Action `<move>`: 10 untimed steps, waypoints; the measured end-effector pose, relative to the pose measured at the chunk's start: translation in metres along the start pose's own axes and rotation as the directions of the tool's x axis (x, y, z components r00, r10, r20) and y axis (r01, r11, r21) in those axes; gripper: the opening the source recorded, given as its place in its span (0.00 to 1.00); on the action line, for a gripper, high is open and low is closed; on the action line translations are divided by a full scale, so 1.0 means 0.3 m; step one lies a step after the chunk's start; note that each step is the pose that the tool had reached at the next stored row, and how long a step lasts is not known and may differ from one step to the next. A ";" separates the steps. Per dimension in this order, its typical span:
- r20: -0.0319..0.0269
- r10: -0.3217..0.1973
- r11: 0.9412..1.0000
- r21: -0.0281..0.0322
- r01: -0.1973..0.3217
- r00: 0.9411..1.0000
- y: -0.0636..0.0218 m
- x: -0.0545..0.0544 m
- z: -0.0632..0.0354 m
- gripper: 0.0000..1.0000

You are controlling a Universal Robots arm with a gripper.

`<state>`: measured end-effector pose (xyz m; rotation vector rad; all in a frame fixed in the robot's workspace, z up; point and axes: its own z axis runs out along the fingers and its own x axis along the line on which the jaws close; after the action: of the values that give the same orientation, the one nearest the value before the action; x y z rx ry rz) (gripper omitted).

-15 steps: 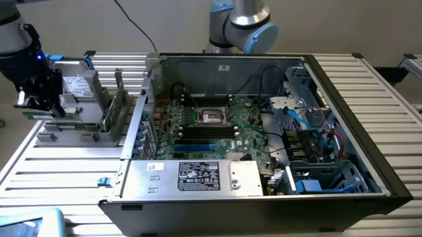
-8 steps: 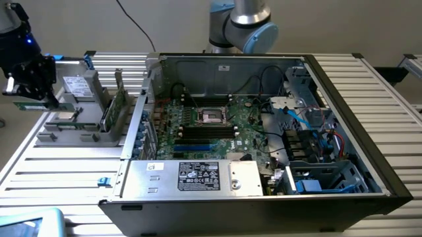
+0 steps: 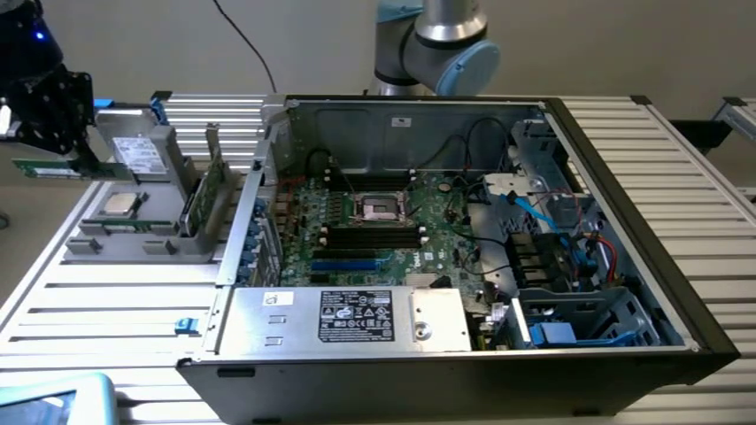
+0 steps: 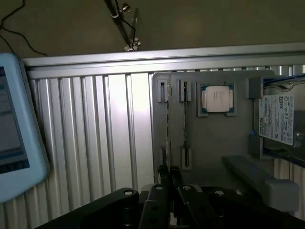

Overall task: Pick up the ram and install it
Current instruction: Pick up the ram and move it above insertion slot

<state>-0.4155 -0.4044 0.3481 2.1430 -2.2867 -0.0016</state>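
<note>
The gripper (image 3: 78, 162) is closed on the ram (image 3: 42, 167), holding it level in the upper left of the exterior view, just above a grey holder (image 3: 142, 243). Beneath lies a slatted metal table (image 3: 106, 301), with a pale wall behind. The holder carries a silver processor (image 3: 119, 205), a hard drive (image 3: 142, 150) and an upright green card (image 3: 207, 199). At centre, an open computer case (image 3: 661, 266) contains the motherboard (image 3: 354, 243).
</note>
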 end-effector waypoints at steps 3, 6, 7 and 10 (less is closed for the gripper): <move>0.000 0.000 1.000 0.000 0.000 1.000 -0.036 0.002 -0.042 0.13; 0.000 0.000 1.000 0.000 0.000 1.000 -0.078 0.003 -0.069 0.13; 0.000 0.000 1.000 0.000 0.000 1.000 -0.094 0.003 -0.077 0.13; 0.000 0.000 1.000 0.000 0.000 1.000 -0.139 0.003 -0.096 0.13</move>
<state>-0.3738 -0.4079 0.3766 2.1431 -2.2868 -0.0015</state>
